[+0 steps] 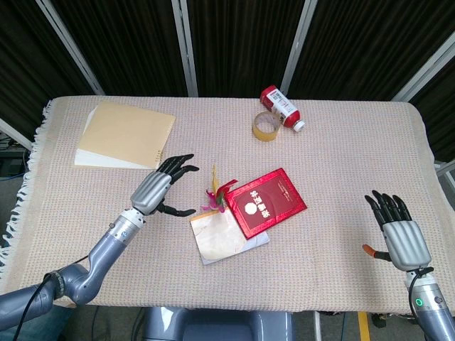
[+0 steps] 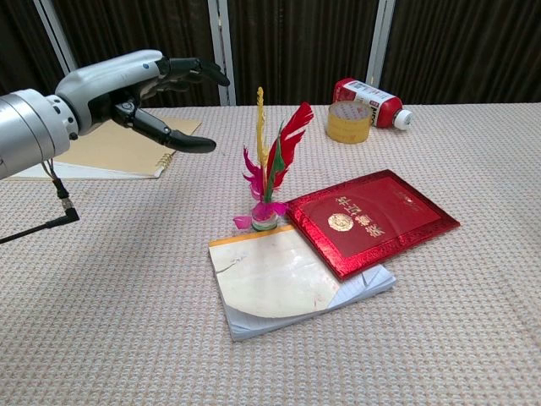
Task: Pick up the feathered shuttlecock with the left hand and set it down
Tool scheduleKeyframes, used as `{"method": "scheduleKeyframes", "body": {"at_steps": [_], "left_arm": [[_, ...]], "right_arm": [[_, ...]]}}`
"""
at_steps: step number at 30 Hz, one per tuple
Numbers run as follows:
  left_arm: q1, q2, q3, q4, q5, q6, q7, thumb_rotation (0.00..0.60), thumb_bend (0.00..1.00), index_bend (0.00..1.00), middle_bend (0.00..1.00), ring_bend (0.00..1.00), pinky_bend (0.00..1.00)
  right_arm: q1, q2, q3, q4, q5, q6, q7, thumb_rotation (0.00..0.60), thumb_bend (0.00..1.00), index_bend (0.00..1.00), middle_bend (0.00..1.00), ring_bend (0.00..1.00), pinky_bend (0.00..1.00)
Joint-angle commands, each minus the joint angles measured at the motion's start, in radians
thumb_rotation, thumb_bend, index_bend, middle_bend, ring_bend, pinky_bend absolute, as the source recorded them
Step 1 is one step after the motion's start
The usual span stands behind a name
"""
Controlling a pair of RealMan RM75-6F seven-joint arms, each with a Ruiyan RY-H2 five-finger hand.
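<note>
The feathered shuttlecock stands upright on the cloth, its base touching the far edge of the notepad and the red booklet. Its feathers are red, yellow, green and pink; from the head view the shuttlecock shows almost end-on. My left hand hangs open to the left of it, raised and apart from the feathers, holding nothing. The same left hand lies left of the shuttlecock in the head view. My right hand is open at the table's right front, fingers spread.
A tan folder lies at the back left. A tape roll and a red bottle on its side sit at the back centre. The red booklet overlaps the notepad.
</note>
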Motion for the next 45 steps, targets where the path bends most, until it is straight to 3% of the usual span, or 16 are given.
{"method": "scheduleKeyframes", "body": {"at_steps": [1,8,12,19,25,35,41,43,45], "left_arm": [[0.001,-0.002,0.011,0.008,-0.02,-0.034,-0.006,0.488,0.05,0.03,0.0,0.0,0.0],[0.035,-0.014,0.069,0.041,-0.028,-0.054,0.027,0.484,0.02,0.0,0.0,0.0,0.0],[0.026,-0.058,0.059,0.117,-0.071,-0.091,0.007,0.486,0.02,0.0,0.0,0.0,0.0],[-0.064,-0.209,0.016,0.358,-0.138,-0.214,-0.085,0.485,0.01,0.0,0.0,0.0,0.0],[-0.174,-0.341,-0.003,0.553,-0.123,-0.292,-0.184,0.477,0.01,0.0,0.0,0.0,0.0],[-0.292,-0.481,-0.004,0.72,-0.067,-0.307,-0.338,0.473,0.01,0.03,0.0,0.0,0.0],[-0.321,-0.512,-0.001,0.75,-0.046,-0.289,-0.383,0.472,0.04,0.14,0.0,0.0,0.0],[-0.326,-0.518,0.0,0.753,-0.048,-0.295,-0.397,0.47,0.08,0.26,0.0,0.0,0.0],[-0.329,-0.525,0.001,0.76,-0.047,-0.292,-0.405,0.477,0.19,0.43,0.0,0.0,0.0]], "right_arm": [[-0.002,0.002,0.0,-0.004,-0.002,0.004,-0.001,0.6,0.07,0.0,0.0,0.0,0.0],[-0.006,0.007,0.002,0.004,0.008,0.004,0.013,0.6,0.07,0.0,0.0,0.0,0.0],[-0.007,0.01,-0.001,0.002,0.004,0.006,0.017,0.6,0.07,0.0,0.0,0.0,0.0],[-0.013,0.015,0.002,0.0,0.003,0.018,0.025,0.6,0.07,0.0,0.0,0.0,0.0],[-0.008,0.022,0.01,0.0,0.027,-0.002,0.036,0.6,0.07,0.0,0.0,0.0,0.0],[0.003,0.026,0.013,0.004,0.043,-0.035,0.043,0.6,0.07,0.0,0.0,0.0,0.0],[0.008,0.024,0.015,0.004,0.047,-0.043,0.039,0.6,0.07,0.0,0.0,0.0,0.0],[0.009,0.023,0.015,0.003,0.047,-0.043,0.037,0.6,0.07,0.0,0.0,0.0,0.0],[0.01,0.022,0.014,0.004,0.047,-0.046,0.036,0.6,0.07,0.0,0.0,0.0,0.0]]}}
